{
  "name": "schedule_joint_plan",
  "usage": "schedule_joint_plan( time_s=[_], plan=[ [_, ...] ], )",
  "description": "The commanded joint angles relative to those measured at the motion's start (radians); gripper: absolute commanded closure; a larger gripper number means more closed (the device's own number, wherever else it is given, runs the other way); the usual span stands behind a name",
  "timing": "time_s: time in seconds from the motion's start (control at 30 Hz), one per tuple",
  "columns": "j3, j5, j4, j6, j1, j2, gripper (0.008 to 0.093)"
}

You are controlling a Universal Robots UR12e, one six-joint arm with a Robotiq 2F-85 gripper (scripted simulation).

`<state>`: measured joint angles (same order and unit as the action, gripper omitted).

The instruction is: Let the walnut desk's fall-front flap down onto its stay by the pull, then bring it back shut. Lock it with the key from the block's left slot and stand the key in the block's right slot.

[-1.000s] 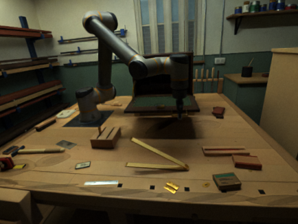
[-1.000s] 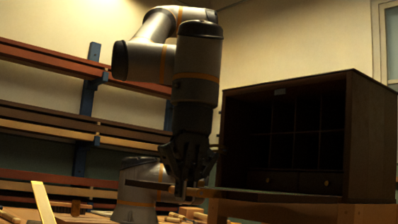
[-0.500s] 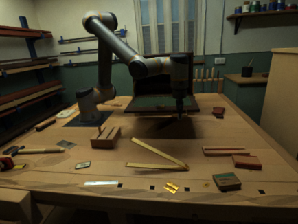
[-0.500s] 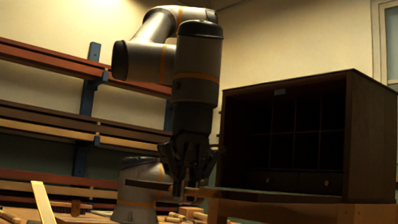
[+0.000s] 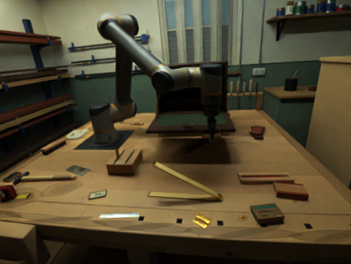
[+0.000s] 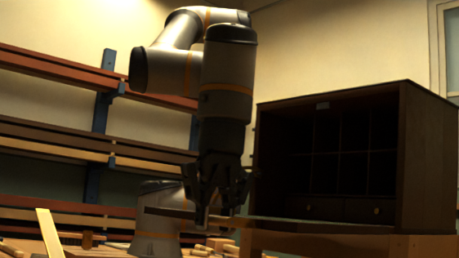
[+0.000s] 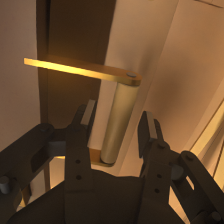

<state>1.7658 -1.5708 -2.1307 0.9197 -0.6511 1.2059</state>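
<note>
The walnut desk point(image 5: 192, 95) point(image 6: 351, 159) stands at the back of the bench with its fall-front flap point(image 5: 190, 122) point(image 6: 261, 220) let down flat, green writing surface up, and the dark pigeonholes showing behind. The brass pull point(image 7: 120, 117) is a pale cylinder between two brass lugs at the flap's front edge. The key block point(image 5: 124, 161) sits on the bench left of the desk, with a small key point(image 5: 117, 153) standing in its left slot. My gripper point(image 5: 211, 135) point(image 6: 216, 204) point(image 7: 117, 128) points down at the flap's front edge, astride the pull, open and holding nothing.
Behind the desk are a window and green wall with lumber racks point(image 5: 32, 77) to the left. On the bench lie a folding brass rule point(image 5: 188, 186), wood blocks point(image 5: 265, 177), a small box point(image 5: 267, 213), brass pieces point(image 5: 201, 220) and hand tools point(image 5: 40, 177). A tall cabinet point(image 5: 331, 117) stands right.
</note>
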Motion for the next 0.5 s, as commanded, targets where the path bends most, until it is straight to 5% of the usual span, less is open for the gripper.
schedule_joint_plan(
  time_s=[0.0,0.47],
  plan=[
    [-0.001,0.0,0.0,0.0,0.0,0.001,0.0534],
    [-0.011,0.0,0.022,0.0,0.0,0.012,0.0534]
  ],
)
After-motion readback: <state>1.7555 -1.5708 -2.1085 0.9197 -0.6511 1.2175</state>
